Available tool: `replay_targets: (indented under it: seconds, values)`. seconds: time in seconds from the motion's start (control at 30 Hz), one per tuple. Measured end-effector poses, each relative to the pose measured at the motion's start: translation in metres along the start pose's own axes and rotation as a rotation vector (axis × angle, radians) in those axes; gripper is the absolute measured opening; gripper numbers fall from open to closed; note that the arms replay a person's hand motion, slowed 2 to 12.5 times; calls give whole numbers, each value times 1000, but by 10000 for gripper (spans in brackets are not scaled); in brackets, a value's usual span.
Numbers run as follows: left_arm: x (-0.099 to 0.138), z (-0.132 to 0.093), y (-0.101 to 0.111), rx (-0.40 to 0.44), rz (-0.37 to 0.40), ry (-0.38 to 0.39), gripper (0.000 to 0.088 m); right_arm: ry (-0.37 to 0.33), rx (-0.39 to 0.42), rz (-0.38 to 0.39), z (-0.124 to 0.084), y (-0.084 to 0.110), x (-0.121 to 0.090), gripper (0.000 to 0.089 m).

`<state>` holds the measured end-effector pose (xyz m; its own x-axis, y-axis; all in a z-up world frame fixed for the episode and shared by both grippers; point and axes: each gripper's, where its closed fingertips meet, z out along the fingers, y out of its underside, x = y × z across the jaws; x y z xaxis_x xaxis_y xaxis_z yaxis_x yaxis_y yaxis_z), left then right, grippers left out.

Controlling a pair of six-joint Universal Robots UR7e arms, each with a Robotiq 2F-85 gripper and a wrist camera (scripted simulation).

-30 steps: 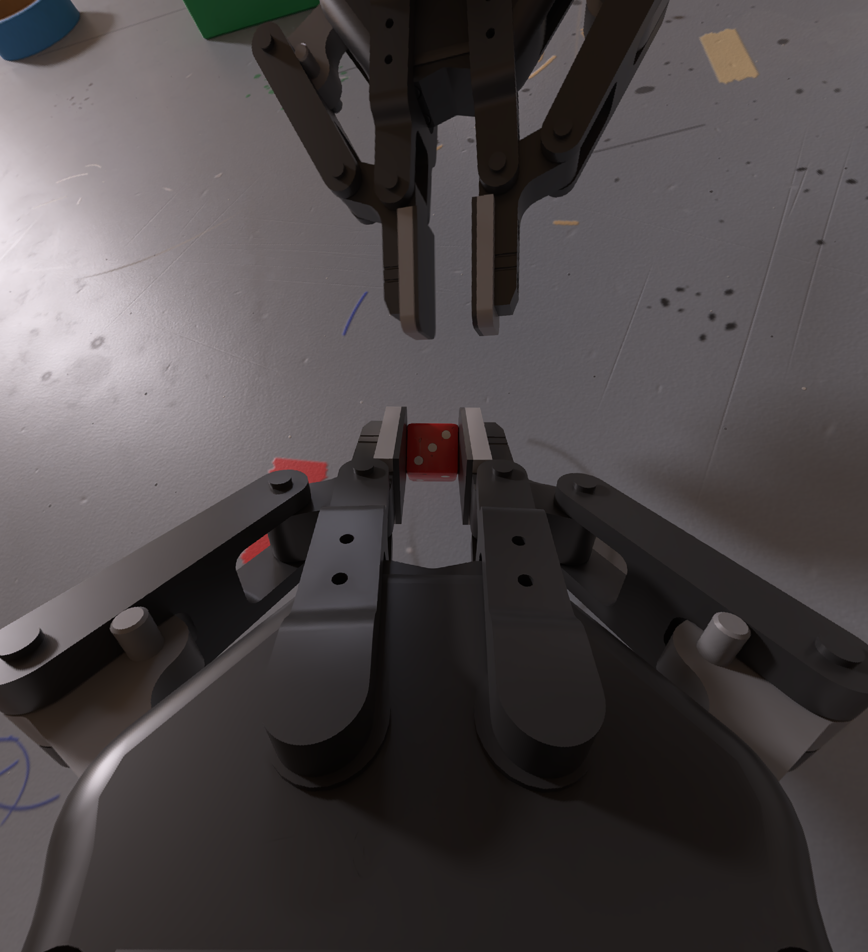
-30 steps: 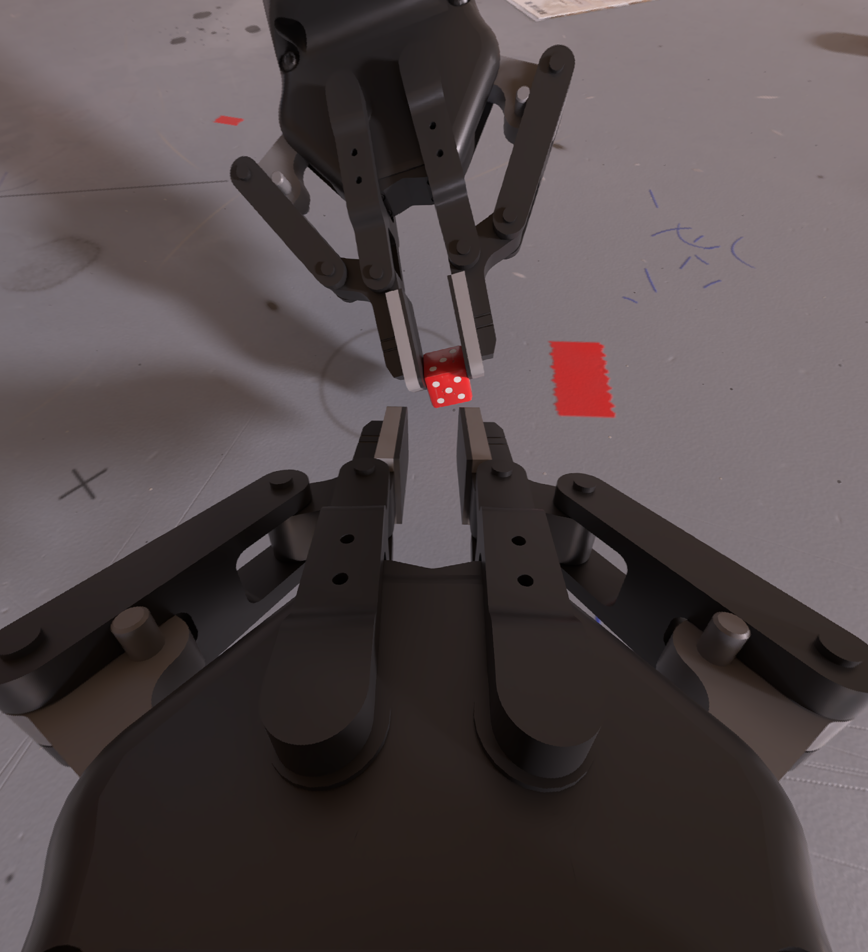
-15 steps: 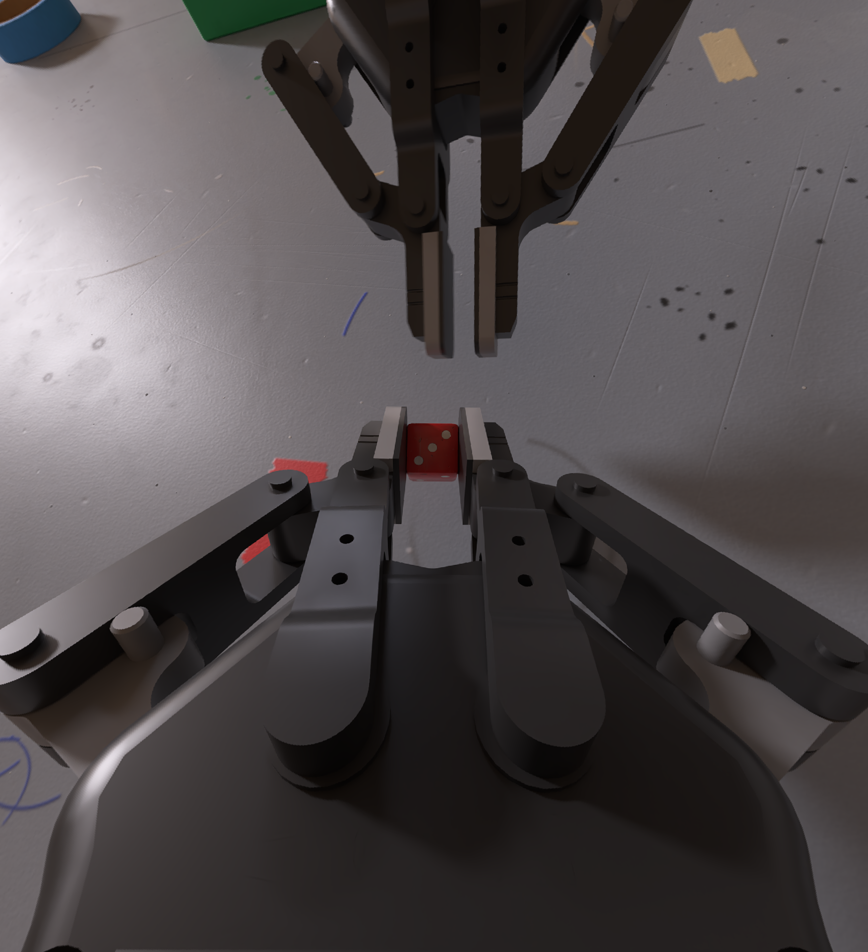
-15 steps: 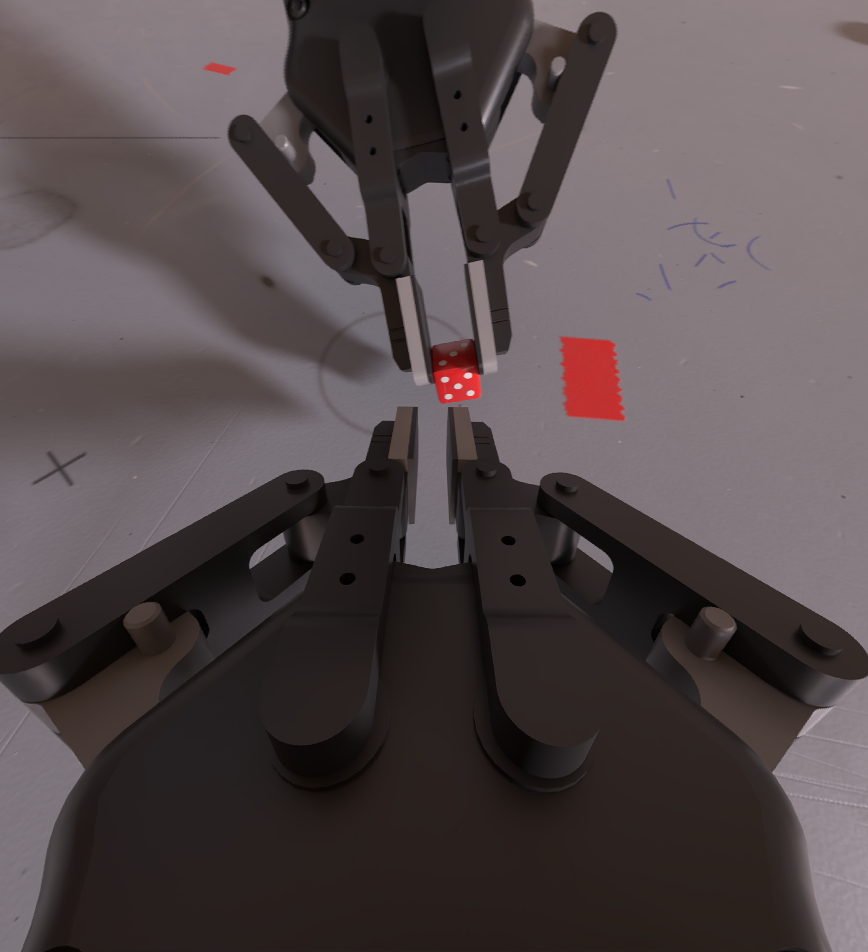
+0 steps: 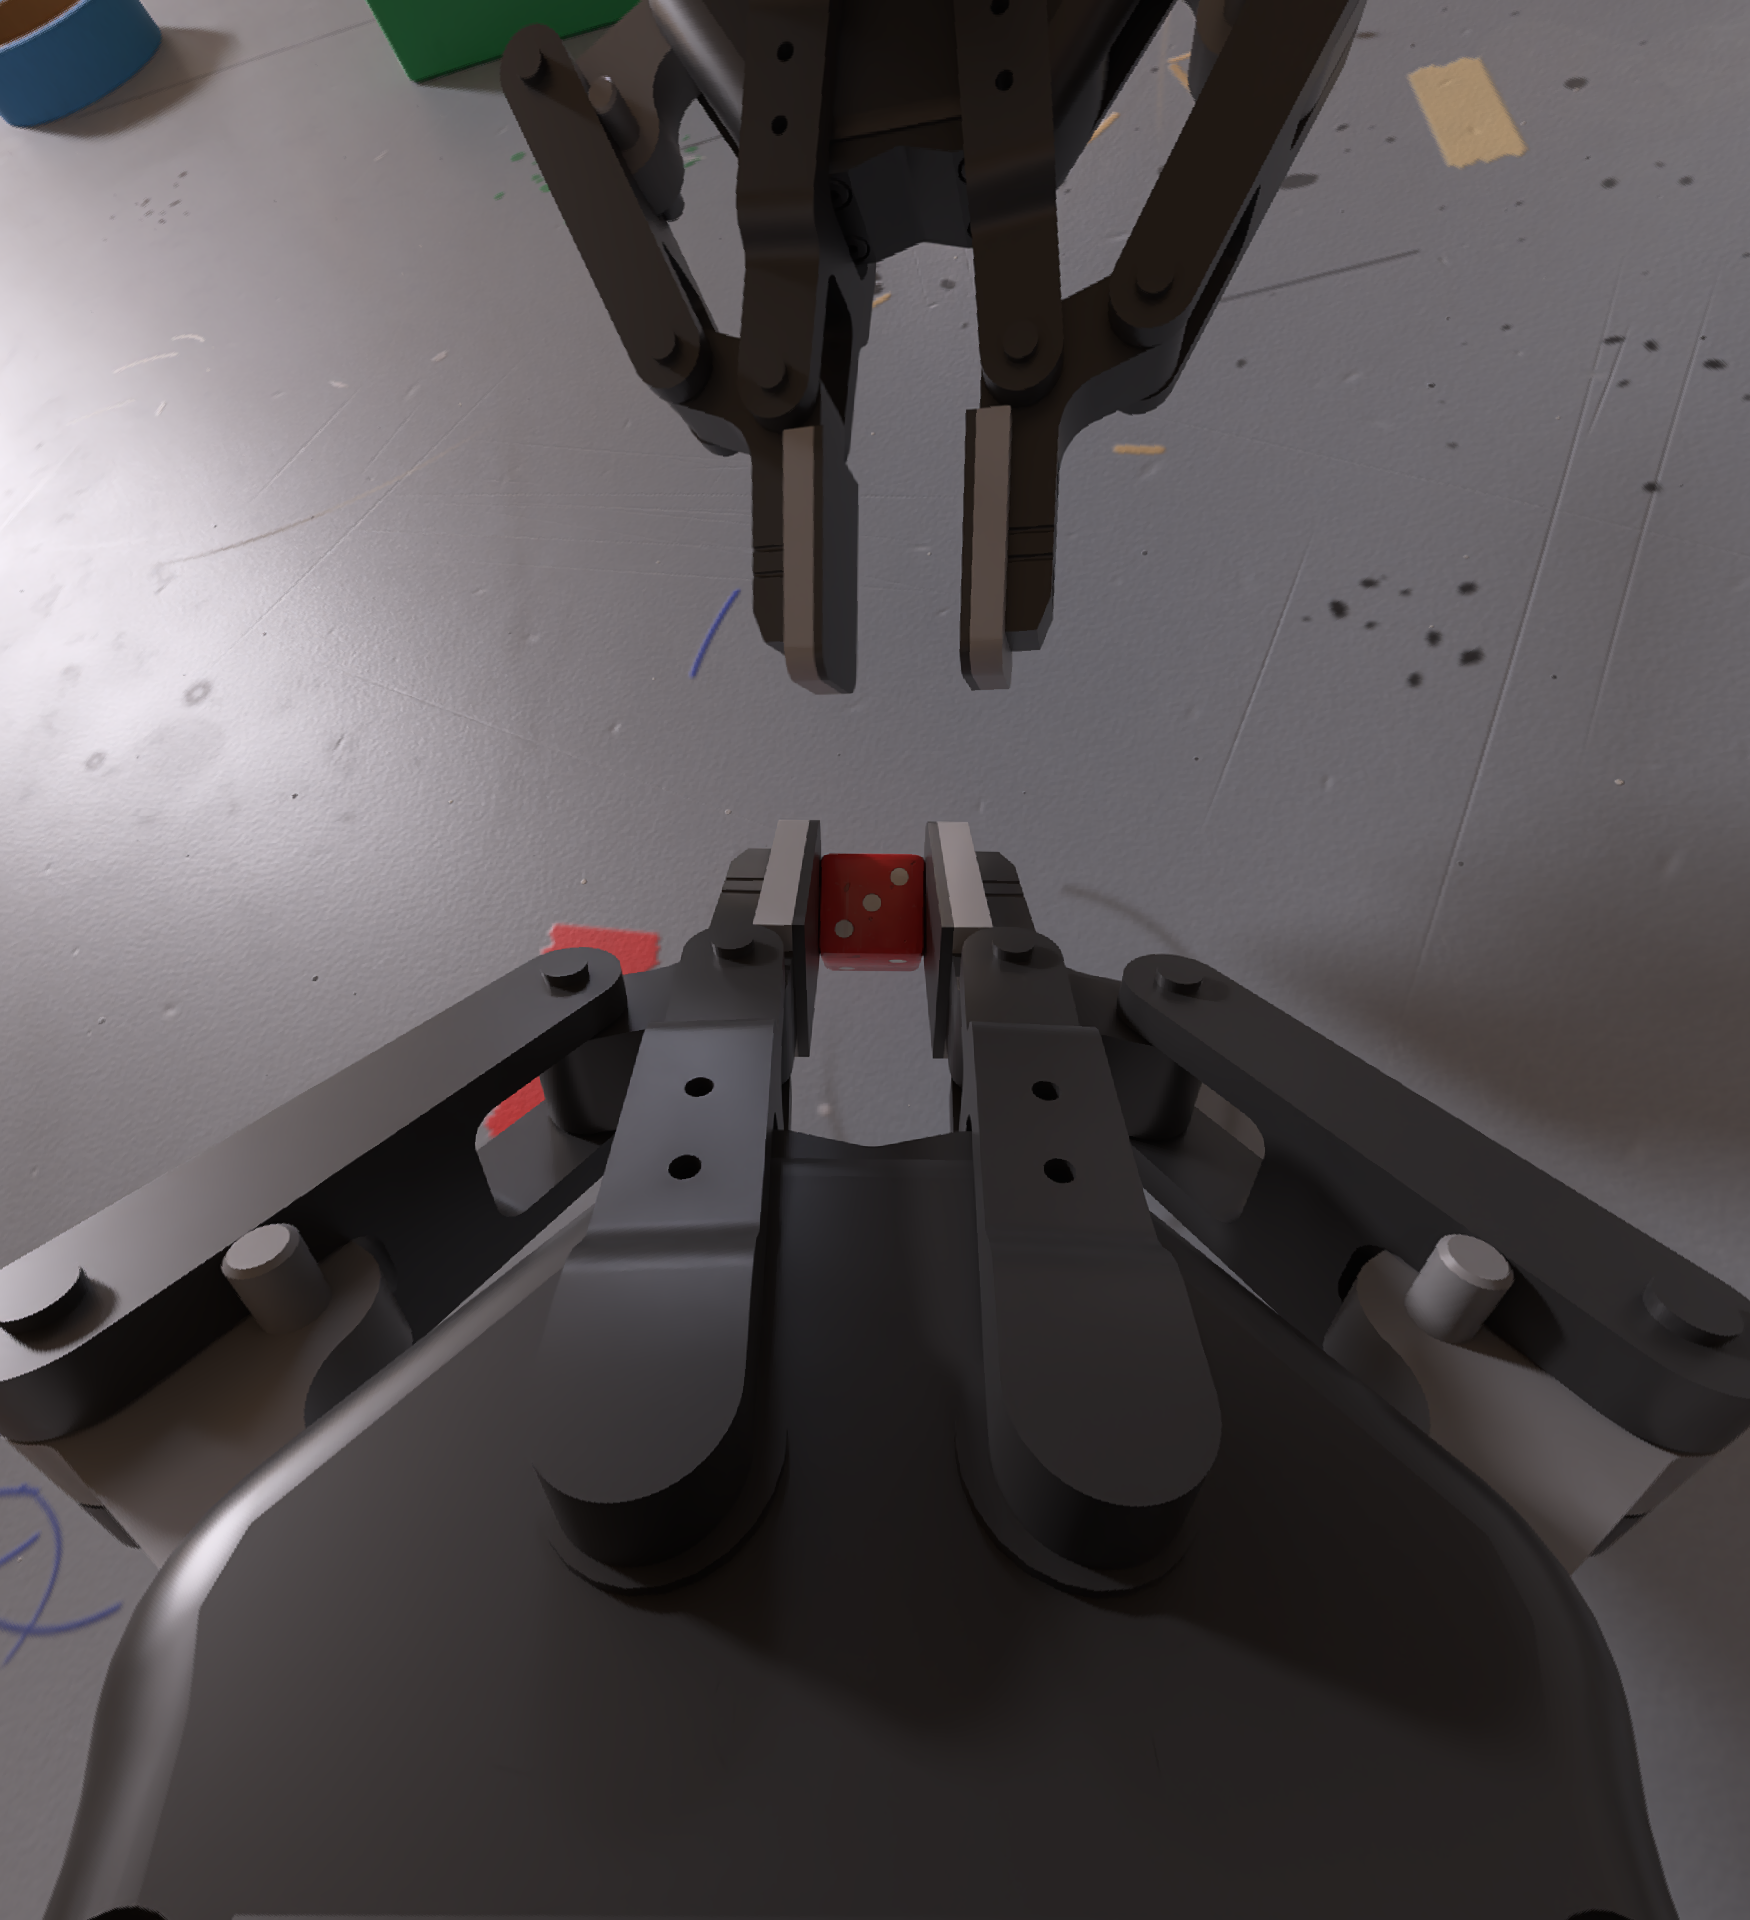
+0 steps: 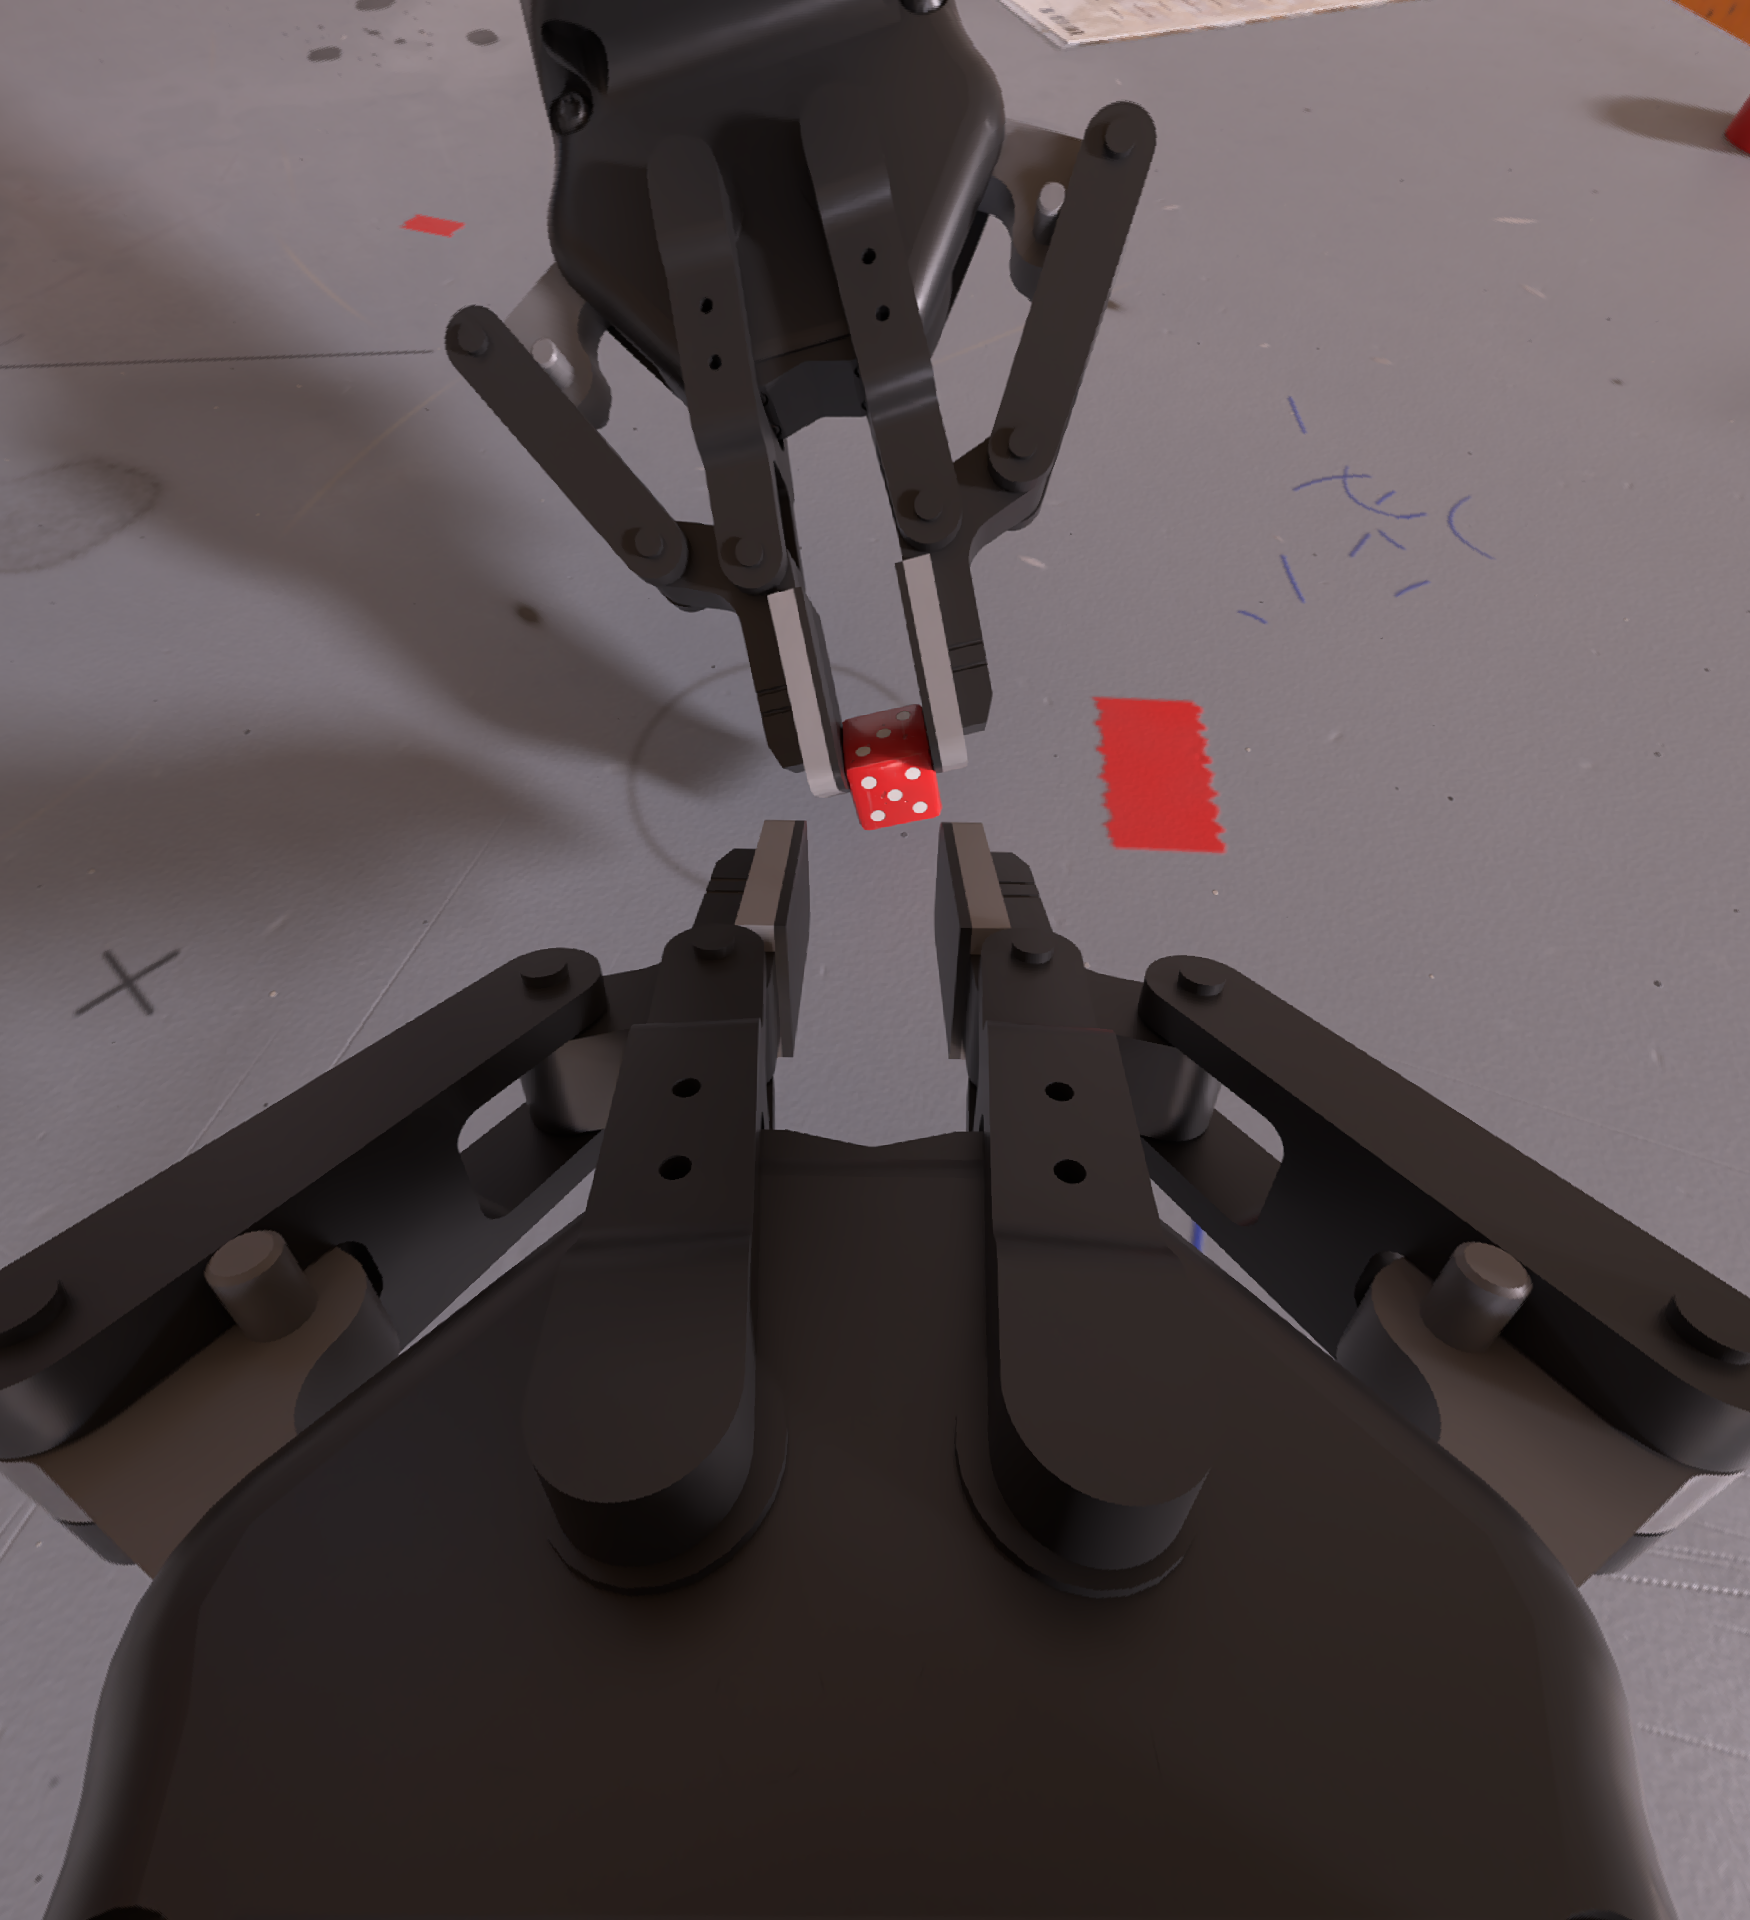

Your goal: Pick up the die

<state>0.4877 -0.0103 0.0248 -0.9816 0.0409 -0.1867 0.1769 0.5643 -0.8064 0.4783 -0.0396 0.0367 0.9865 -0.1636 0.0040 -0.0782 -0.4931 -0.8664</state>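
- Left wrist view: our left gripper (image 5: 872, 883) pinches the red die (image 5: 872, 912) between both pads at frame centre; three pips face the lens.
- Same view: our right gripper (image 5: 897, 665) hangs in the upper centre, fingers a narrow gap apart, empty.
- Right wrist view: we see the die (image 6: 890, 779) held off the grey table (image 6: 331, 852), just beyond our right gripper (image 6: 873, 862).
- Red tape patch (image 6: 1157, 774) lies right of the die; red tape roll sits upper right.
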Motion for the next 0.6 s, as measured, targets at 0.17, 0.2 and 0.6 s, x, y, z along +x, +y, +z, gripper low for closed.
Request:
replay_targets:
  seconds: [0.17, 0.2, 0.6]
  values:
    - [0, 0, 0, 0, 0, -1, 177, 15, -22, 1, 2, 2, 3, 270]
    - [0, 0, 0, 0, 1, -1, 177, 16, -29, 0, 3, 3, 3, 274]
    - [-1, 0, 0, 2, 4, -8, 177, -67, -7, -26, -1, 1, -12, 71]
